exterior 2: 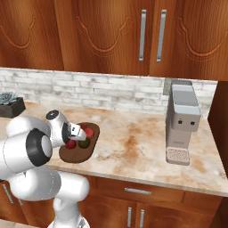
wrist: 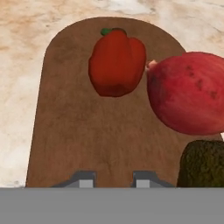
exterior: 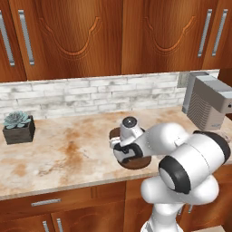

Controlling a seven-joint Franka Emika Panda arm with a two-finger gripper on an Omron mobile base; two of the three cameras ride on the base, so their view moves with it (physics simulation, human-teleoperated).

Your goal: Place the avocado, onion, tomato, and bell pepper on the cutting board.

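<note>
counter (exterior: 54,154): big marbled bench top with the board near its front edge, a coffee machine (exterior 2: 181,122) at the far right end and a potted succulent (exterior: 19,127) back by the wall on the left; neither is near the work, so I'm not worried about them

arm: my own wrist and gripper block most of the board in the left base view; that's the real nuisance, since I'm judging clearances mostly off the hand camera

cutting board (wrist: 83,127): dark brown oval slab by the counter's front edge; produce is bunched at one end and the stretch under the hand is bare

onion (wrist: 190,94): big reddish round thing on the board, just beside the pepper and maybe touching it; I'm guessing it's the onion rather than the tomato, can't swear to it; round, so a nudge could roll it toward the board's edge

bell pepper (wrist: 117,61): red, green stem, lying near the board's rounded far end; if the onion gets bumped it shoves this one too

avocado (wrist: 203,164): dark bumpy lump on the board, right next to the hand; closest thing to clip on any sideways move

gripper (wrist: 113,179): fingers open with nothing between them, low over the bare wood; risk is dragging the tips across the board or catching the avocado; I'd want to go straight up first
</note>
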